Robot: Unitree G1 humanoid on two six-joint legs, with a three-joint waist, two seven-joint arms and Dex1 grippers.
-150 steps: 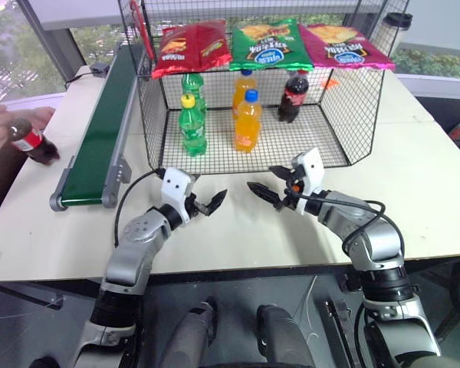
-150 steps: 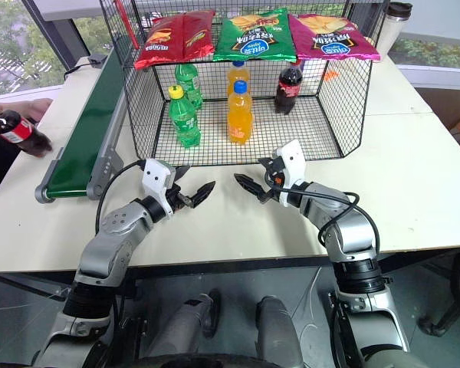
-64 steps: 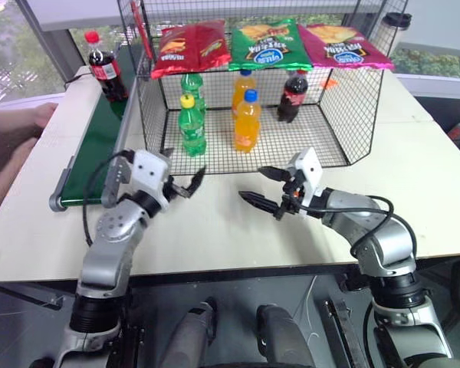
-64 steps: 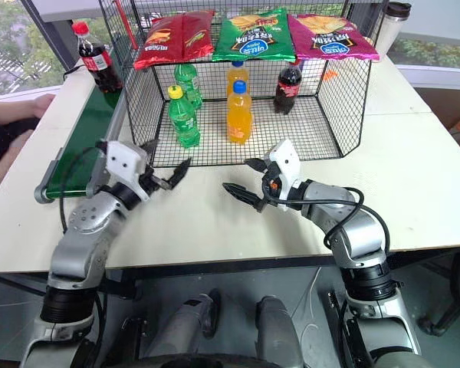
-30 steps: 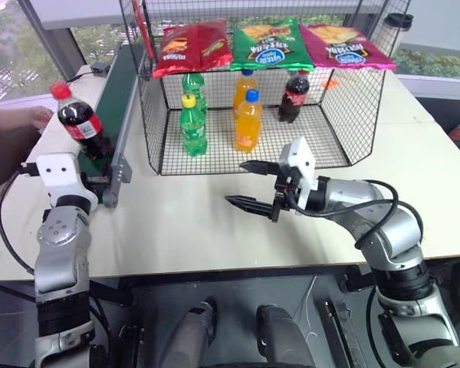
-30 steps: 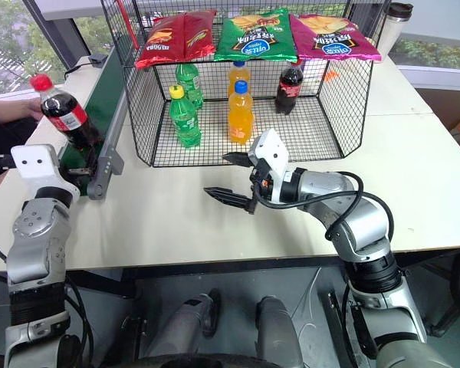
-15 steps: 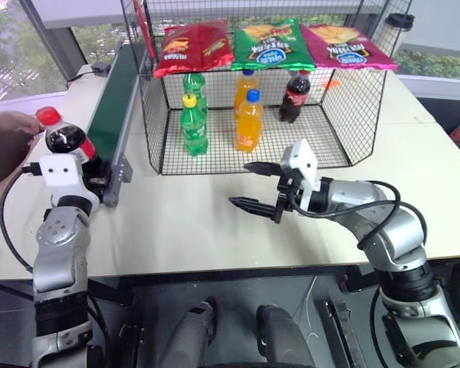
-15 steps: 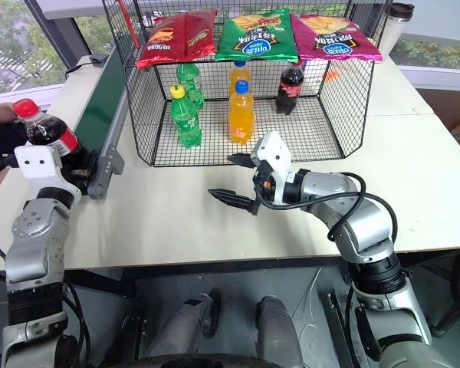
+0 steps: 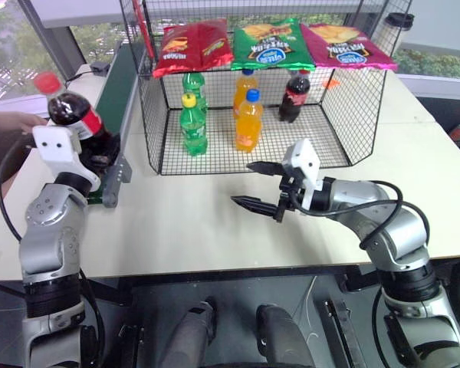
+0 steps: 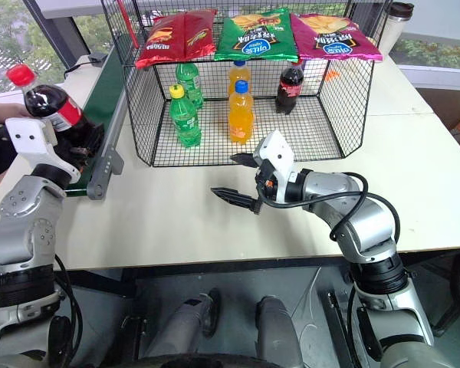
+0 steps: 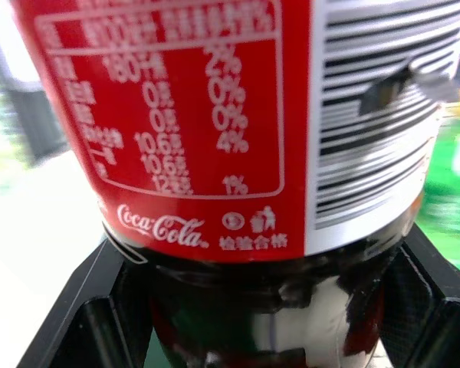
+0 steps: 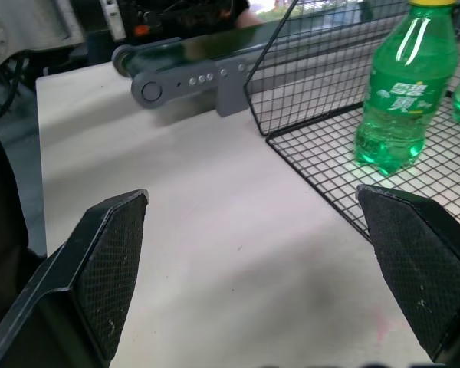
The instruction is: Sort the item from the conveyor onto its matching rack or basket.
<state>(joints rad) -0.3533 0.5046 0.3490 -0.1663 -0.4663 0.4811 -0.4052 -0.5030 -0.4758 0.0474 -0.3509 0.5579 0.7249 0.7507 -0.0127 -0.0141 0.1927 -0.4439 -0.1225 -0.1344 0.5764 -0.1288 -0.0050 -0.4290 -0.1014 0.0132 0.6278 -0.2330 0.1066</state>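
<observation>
- The left gripper (image 9: 100, 157) was clamped on the cola (image 9: 73, 115), held roughly upright, cap leaning away, just over the conveyor (image 9: 115, 84) end.
- The cage (image 9: 345, 92) lay to its right.
- The right gripper (image 9: 262, 186), jaws spread and empty, hovered nearer the cage front.
</observation>
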